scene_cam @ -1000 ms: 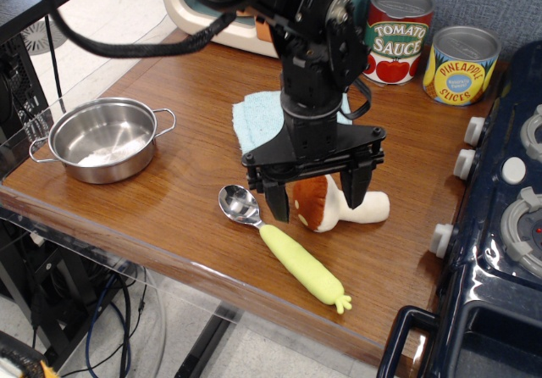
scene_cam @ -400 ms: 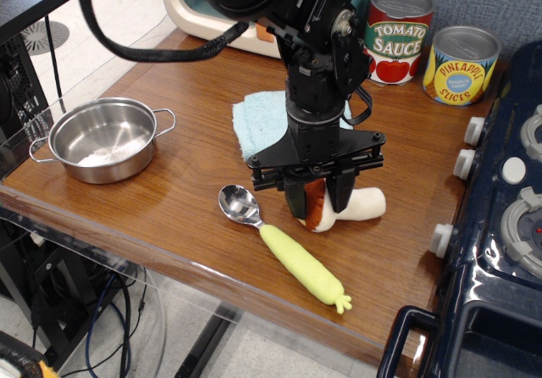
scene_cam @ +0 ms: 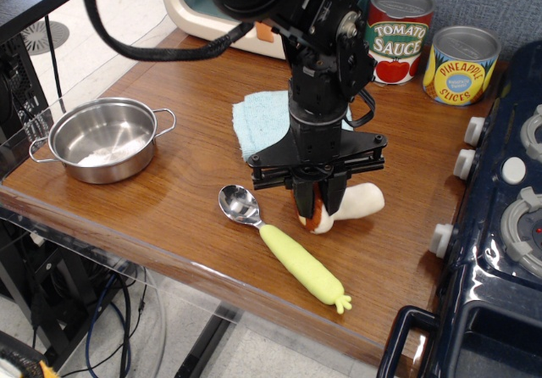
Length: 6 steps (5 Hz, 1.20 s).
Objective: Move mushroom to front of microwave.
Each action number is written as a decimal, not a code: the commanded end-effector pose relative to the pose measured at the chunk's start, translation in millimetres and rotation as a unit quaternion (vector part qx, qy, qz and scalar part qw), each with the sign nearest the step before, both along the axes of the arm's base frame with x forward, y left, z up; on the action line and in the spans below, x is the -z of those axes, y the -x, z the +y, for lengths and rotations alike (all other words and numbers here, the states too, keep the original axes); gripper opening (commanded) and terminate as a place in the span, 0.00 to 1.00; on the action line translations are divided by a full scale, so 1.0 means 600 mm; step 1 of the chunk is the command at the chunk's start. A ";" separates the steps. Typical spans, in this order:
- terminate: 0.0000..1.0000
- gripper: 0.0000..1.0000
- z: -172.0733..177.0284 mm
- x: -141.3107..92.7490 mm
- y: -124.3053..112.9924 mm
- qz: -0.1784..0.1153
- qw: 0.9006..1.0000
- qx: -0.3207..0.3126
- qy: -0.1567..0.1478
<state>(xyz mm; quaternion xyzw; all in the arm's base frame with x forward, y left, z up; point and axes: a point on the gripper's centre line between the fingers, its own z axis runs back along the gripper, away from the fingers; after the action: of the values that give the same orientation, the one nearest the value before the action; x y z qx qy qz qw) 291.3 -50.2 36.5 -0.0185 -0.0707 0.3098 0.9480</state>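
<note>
The plush mushroom [scene_cam: 351, 203] lies on its side on the wooden table, cream stem pointing right, its reddish-brown cap squeezed between the fingers of my black gripper [scene_cam: 319, 204]. The gripper comes straight down from above and is shut on the cap, hiding most of it. The microwave [scene_cam: 212, 5], cream with a teal front, stands at the back left, largely hidden behind my arm.
A yellow-green-handled spoon [scene_cam: 284, 247] lies just in front of the gripper. A light blue cloth [scene_cam: 258, 121] sits behind it. A steel pot [scene_cam: 106, 139] is at the left; tomato sauce [scene_cam: 398, 35] and pineapple [scene_cam: 460, 64] cans at the back right; dark blue stove [scene_cam: 500, 225] on the right.
The gripper's fingers, wide apart around the mushroom a second ago, have closed onto its cap. The stem has shifted slightly.
</note>
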 end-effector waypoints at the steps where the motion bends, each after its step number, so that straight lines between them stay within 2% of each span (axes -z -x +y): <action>1: 0.00 0.00 0.067 -0.114 -0.014 -0.079 0.995 -0.050 0.030; 2: 0.00 0.00 0.124 -0.140 -0.031 -0.096 0.989 -0.106 0.027; 3: 0.00 0.00 0.179 -0.139 -0.068 -0.095 0.984 -0.149 0.014; 4: 0.00 0.00 0.227 -0.128 -0.103 -0.090 0.978 -0.189 -0.003; 6: 0.00 0.00 0.288 -0.092 -0.163 -0.078 0.969 -0.236 -0.009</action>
<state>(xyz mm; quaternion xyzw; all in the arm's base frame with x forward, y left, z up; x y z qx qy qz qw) 391.7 115.2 70.6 -0.0095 -0.1211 0.5187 0.8463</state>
